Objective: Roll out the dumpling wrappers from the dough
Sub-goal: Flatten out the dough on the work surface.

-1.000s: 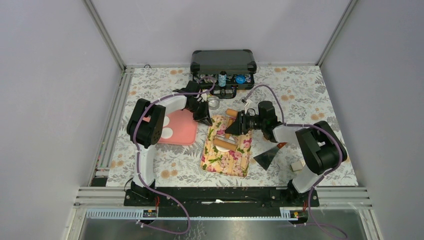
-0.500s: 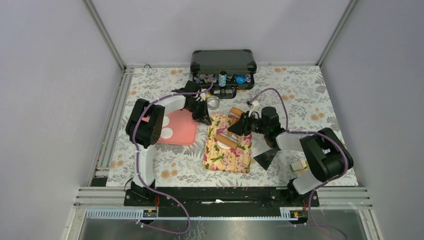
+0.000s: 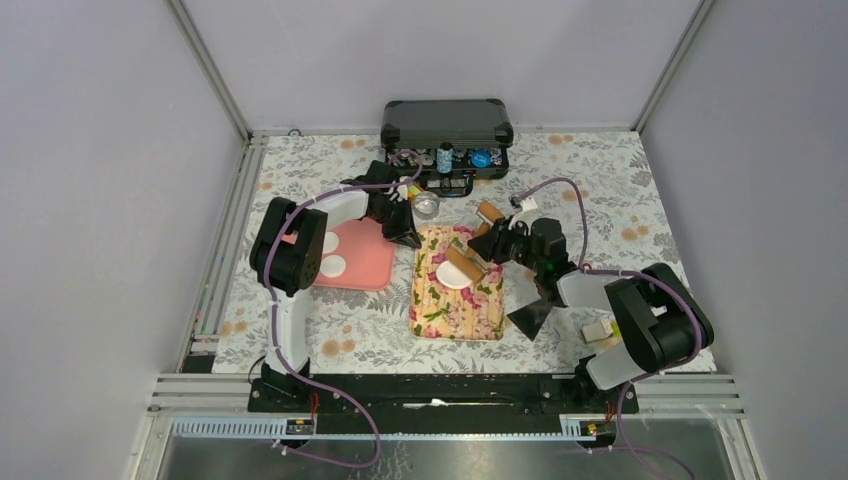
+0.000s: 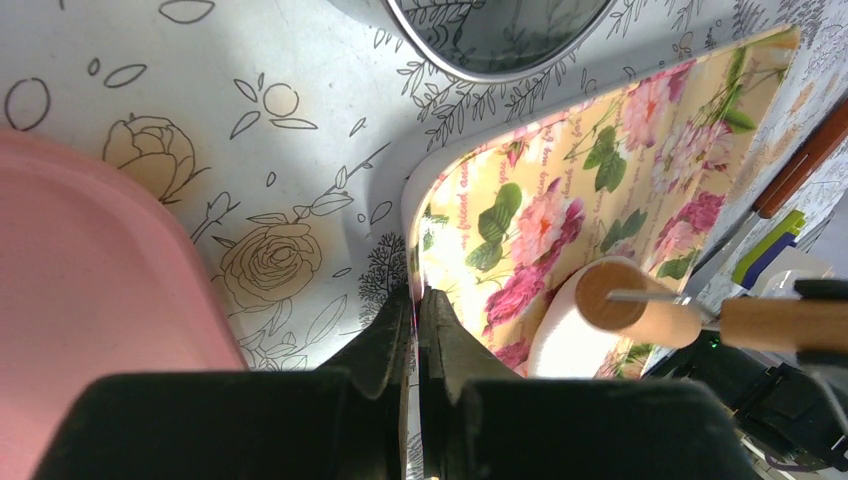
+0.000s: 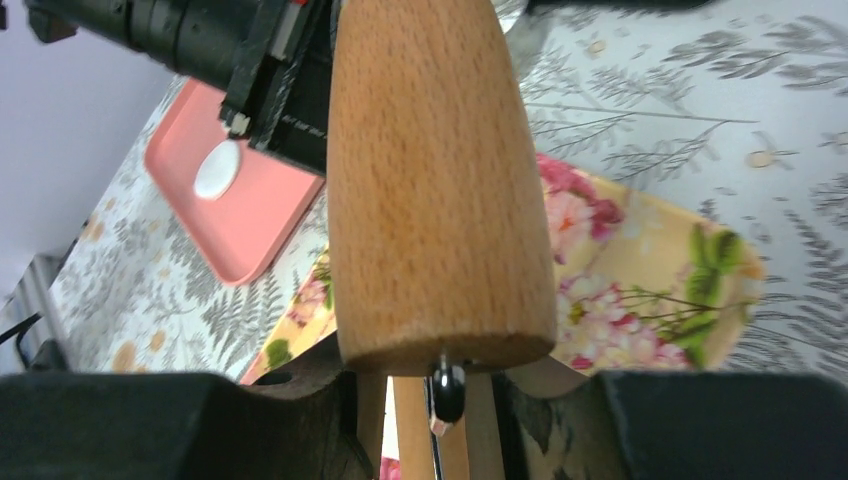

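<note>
A flat white wrapper (image 3: 452,276) (image 4: 562,343) lies on the floral board (image 3: 455,300) (image 4: 610,160) (image 5: 650,250). The wooden rolling pin (image 3: 463,264) (image 4: 628,300) (image 5: 440,180) rests slanted across the wrapper's far side. My right gripper (image 3: 488,245) (image 5: 440,405) is shut on the pin's handle. At the board's left edge, my left gripper (image 3: 408,238) (image 4: 418,300) is shut on the rim. Two white dough pieces (image 3: 332,254) (image 5: 216,170) sit on the pink tray (image 3: 365,262) (image 4: 90,300) (image 5: 250,215); from here I cannot tell lumps from flat discs.
A round silver tin (image 3: 427,205) (image 4: 490,40) stands just beyond the board. An open black case (image 3: 447,130) sits at the back. A dark scraper (image 3: 533,315) and a small white-and-green block (image 3: 597,330) lie right of the board.
My right gripper has drawn the rolling pin from the board's middle toward its far right corner, uncovering more of the wrapper. The board has turned slightly. The left gripper has stayed on the rim.
</note>
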